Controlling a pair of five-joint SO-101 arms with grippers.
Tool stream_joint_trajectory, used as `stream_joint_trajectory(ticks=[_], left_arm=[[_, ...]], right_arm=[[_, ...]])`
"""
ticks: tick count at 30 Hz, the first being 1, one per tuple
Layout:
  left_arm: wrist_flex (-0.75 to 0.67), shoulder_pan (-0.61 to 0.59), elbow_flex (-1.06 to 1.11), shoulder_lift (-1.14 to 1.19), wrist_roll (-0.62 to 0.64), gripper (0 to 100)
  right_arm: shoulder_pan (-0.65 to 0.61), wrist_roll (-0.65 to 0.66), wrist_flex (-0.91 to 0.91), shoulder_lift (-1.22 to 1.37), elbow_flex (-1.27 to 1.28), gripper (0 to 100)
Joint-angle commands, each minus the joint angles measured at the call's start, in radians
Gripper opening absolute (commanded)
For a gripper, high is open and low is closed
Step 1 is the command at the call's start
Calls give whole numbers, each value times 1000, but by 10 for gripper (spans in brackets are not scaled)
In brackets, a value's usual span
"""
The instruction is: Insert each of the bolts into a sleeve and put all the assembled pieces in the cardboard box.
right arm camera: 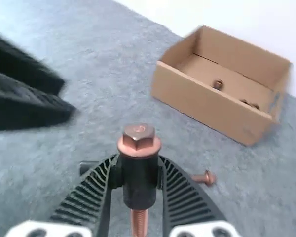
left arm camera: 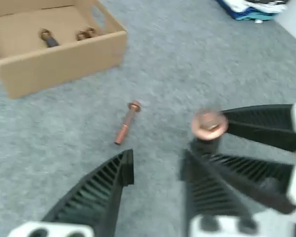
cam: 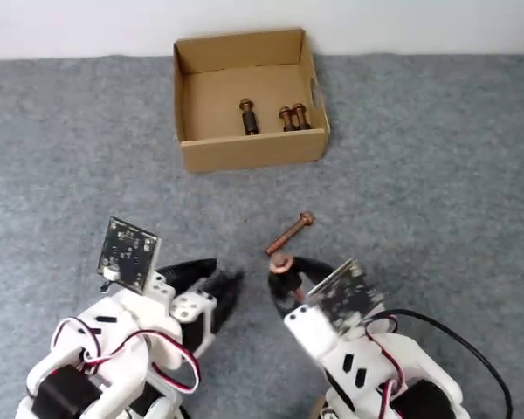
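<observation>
Clamping a sleeved bolt (right arm camera: pixel 138 143) upright in the right gripper (right arm camera: pixel 137 170), box (cam: pixel 244 153) ahead beyond the loose bolt (cam: pixel 290 233), left gripper (left arm camera: pixel 156 168) spread.

A copper-coloured bolt (right arm camera: pixel 139 139) is seated in a black sleeve (right arm camera: pixel 139 185), flanged hex head uppermost, with the threaded end showing below the sleeve. The sleeve is clamped between the fingers of the right gripper (right arm camera: pixel 137 165), above the grey carpet. A second bolt (cam: pixel 290 233) (bare, no sleeve) is laid flat on the carpet just beyond it, with its head turned toward the cardboard box (cam: pixel 244 155). The box is brown and open-topped, and is set farther back near the wall. Three assembled pieces are seen on its floor: a single piece (cam: pixel 248 117) near the middle, and two more (cam: pixel 286 118) (cam: pixel 300 115) side by side close to the wall with the handle cut-out.
</observation>
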Motion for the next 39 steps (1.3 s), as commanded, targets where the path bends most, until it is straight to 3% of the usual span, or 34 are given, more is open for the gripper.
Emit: stream_joint_trajectory(ticks=[1, 10, 17, 24, 34, 39], left_arm=[[6, -83, -24, 2, -31, 14], [-11, -311, 205, 2, -35, 4], [-180, -473, 381, 2, -160, 4], [-381, -529, 679, 2, -221, 5], [-532, -529, 786, 2, -221, 5], [-534, -531, 788, 2, -216, 6]], right_arm=[[73, -75, -15, 1, -55, 8], [214, -250, 137, 1, -57, 8], [260, -295, 174, 48, -114, 8], [300, -296, 176, 507, -493, 8], [306, -296, 166, 1219, -1134, 8], [308, -292, 31, 1503, -1376, 8]])
